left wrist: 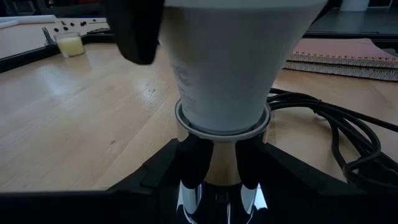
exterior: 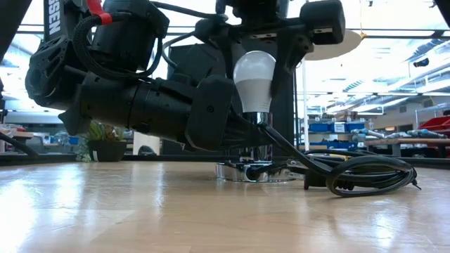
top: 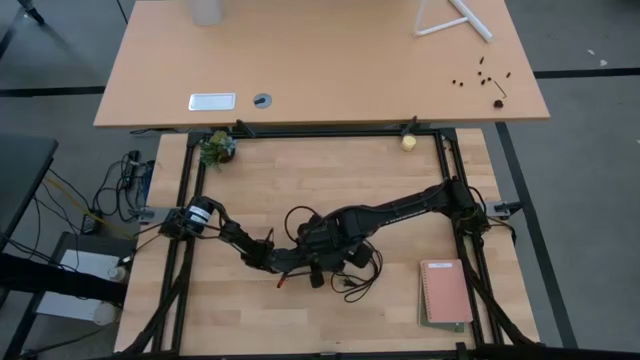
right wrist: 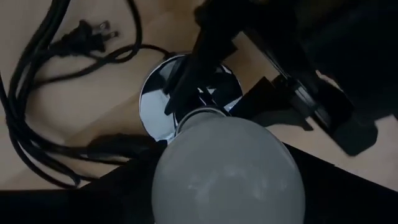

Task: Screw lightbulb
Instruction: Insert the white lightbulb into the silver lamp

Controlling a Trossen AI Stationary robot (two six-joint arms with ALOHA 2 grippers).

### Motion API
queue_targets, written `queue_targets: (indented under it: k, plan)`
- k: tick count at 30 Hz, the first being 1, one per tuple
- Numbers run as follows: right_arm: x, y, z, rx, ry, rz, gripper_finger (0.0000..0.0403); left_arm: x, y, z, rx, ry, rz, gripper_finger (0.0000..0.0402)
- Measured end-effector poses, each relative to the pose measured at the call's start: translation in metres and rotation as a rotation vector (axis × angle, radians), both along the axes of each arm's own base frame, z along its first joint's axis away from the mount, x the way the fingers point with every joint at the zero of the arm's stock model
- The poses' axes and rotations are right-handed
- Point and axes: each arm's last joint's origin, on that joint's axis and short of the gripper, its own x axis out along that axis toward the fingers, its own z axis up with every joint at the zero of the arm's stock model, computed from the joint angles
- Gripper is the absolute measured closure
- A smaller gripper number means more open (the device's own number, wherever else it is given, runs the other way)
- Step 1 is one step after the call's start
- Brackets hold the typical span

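The white lightbulb (exterior: 254,76) stands upright with its base in the chrome socket (exterior: 257,121). The socket's round silvery disc (right wrist: 157,93) rests flat on the wooden table. My right gripper (exterior: 254,60) comes down from above and is shut on the bulb. My left gripper (left wrist: 222,186) reaches in level from the table's left and is shut on the socket's stem below the bulb. In the high view both grippers (top: 318,250) meet at the table's middle and hide the bulb. My left gripper pinches the socket's chrome stem (left wrist: 219,171) between its two fingers, just under the bulb's collar. The fingers come in level from the table's left and lie across the upright stem. The disc stays on the table. My right gripper has the lightbulb's round upper part (exterior: 242,70) between its two fingers (exterior: 287,60), one on each side. They point down from above. The bulb stands upright in the socket.
The socket's black cord (exterior: 355,172) lies coiled on the table right of the disc, its plug (right wrist: 87,37) beside it. Notebooks (top: 445,292) lie near the right edge. A small plant (top: 217,148) and a yellowish candle in a glass sit at the far edge.
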Motion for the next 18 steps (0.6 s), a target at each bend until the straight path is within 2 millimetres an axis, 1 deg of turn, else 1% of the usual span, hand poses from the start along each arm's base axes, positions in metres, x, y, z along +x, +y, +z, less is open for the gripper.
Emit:
queue_targets:
  k: [6, 18]
  plan:
    - [0.0012, -0.0031, 0.0001, 0.059, -0.022, -0.294, 0.0119, 0.0, 0.0, 0.0, -0.001, 0.0, 0.0, 0.0217]
    - [0.0021, -0.0033, -0.0004, 0.201, -0.082, -1.062, 0.0116, 0.0, 0.0, -0.0001, -0.004, -0.001, 0.0, 0.0217]
